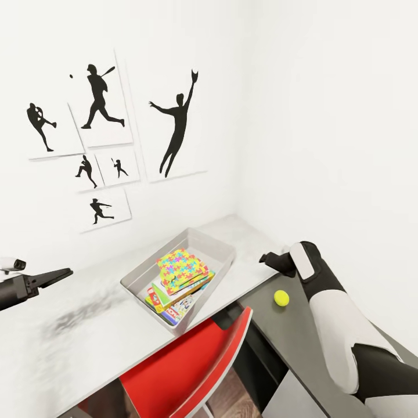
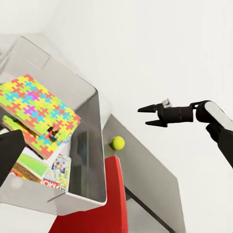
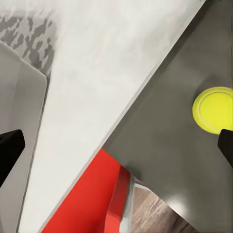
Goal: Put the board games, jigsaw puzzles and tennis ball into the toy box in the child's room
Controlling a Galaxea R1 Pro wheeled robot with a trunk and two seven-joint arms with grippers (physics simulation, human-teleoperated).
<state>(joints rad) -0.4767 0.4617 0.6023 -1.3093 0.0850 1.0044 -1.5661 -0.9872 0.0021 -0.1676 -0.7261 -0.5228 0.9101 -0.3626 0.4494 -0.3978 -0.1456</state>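
Toys fill the toy box [image 1: 223, 247] on the pale table [image 1: 87, 342]: the jigsaw puzzles [image 1: 181, 269] lie stacked on top of the board games [image 1: 169, 302], whose printed covers peek out at the near end. The tennis ball [image 1: 281, 298] sits apart on the dark lower section, just beyond the pale top's edge. Above and behind it hangs the right gripper [image 2: 151, 116], fingers spread and empty. The left gripper [image 1: 65, 273] hovers over the table well left of the box, its fingers spread wide with nothing between them. A red chair [image 1: 191, 363] is tucked under the table between box and ball. Baseball silhouettes [image 1: 104, 98] hang on the wall.
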